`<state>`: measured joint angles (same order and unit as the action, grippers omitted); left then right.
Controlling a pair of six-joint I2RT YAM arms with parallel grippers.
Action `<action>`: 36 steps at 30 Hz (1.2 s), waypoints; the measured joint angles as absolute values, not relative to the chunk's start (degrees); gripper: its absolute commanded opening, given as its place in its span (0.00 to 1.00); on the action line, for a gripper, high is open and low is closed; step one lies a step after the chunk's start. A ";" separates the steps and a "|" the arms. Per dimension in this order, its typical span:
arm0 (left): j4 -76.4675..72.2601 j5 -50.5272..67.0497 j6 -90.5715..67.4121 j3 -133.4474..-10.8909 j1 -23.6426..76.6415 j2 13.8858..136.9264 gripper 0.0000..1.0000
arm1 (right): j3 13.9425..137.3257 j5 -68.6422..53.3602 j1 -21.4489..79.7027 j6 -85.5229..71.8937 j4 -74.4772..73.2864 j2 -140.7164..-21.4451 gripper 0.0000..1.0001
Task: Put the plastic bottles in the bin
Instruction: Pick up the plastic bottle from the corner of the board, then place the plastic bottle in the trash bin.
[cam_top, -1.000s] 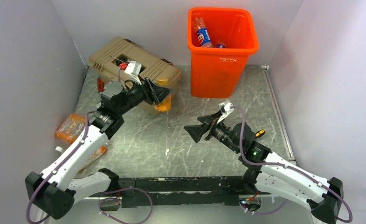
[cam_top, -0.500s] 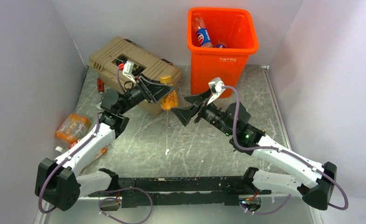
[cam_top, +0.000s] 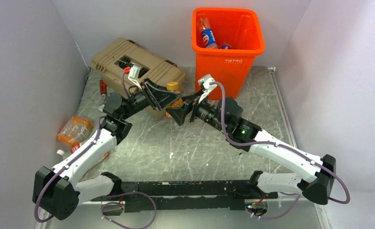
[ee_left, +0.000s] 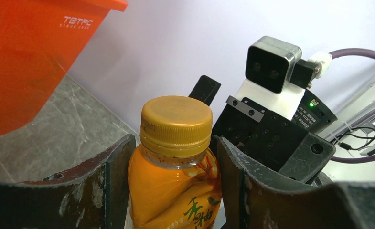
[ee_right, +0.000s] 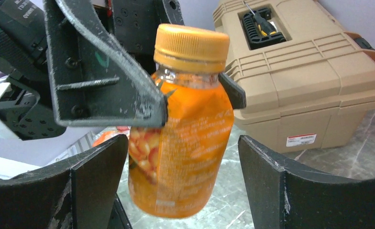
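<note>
The bin (cam_top: pixel 228 52) stands at the far edge of the table (cam_top: pixel 252 109), tall, bright orange and tapered, with white lettering on its front. A blue-labelled bottle (cam_top: pixel 208 38) and others lie inside it. To its left sits a tan ribbed toolbox (cam_top: pixel 128 59). The left gripper (cam_top: pixel 168 98) clamps the orange bottle (ee_right: pixel 185 124) by its shoulder and holds it upright above the table, in front of the toolbox's right end. The bottle has an orange label wrap and a gold cap (ee_right: pixel 192 43). The right gripper (ee_right: pixel 183 162) has its jaws wide on either side of this bottle, with gaps on both sides. Its wrist lies between the bottle and the bin. A crushed bottle (cam_top: pixel 73 130) lies by the left wall.
</note>
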<state>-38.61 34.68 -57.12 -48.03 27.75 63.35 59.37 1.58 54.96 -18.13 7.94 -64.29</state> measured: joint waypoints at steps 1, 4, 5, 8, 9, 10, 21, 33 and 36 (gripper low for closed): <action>-38.13 34.65 -56.64 -48.03 28.08 63.33 0.00 | 59.72 1.65 54.96 -18.13 7.66 -64.75 0.86; -36.64 34.63 -55.70 -48.03 28.80 63.05 0.00 | 61.01 1.93 54.96 -18.13 6.68 -66.35 0.78; -35.99 34.48 -55.09 -48.03 28.99 62.78 0.00 | 61.19 1.93 54.96 -18.20 6.59 -66.78 0.74; -34.04 33.87 -53.76 -48.03 29.08 62.06 0.00 | 61.19 1.93 55.33 -18.46 6.46 -67.22 0.61; -33.65 33.71 -53.47 -48.03 29.10 61.84 0.00 | 61.19 2.00 55.33 -18.57 6.33 -67.26 0.57; -33.21 33.52 -53.10 -48.03 29.12 61.58 0.00 | 61.19 2.00 55.33 -18.68 6.31 -67.31 0.52; -27.90 32.53 -50.06 -49.23 29.36 60.42 0.99 | 61.06 2.52 55.40 -17.87 4.45 -66.83 0.35; 1.67 16.08 -27.22 -62.61 29.45 46.59 0.98 | 59.94 16.27 55.31 -10.98 -7.62 -52.31 0.35; 8.75 6.24 -19.09 -65.10 29.52 43.94 0.96 | 62.54 24.27 55.31 -7.49 -9.58 -51.33 0.35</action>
<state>8.75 6.24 -19.09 -65.10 29.52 43.94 62.54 24.27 55.31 -7.49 -9.58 -51.33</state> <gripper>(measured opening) 0.980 0.655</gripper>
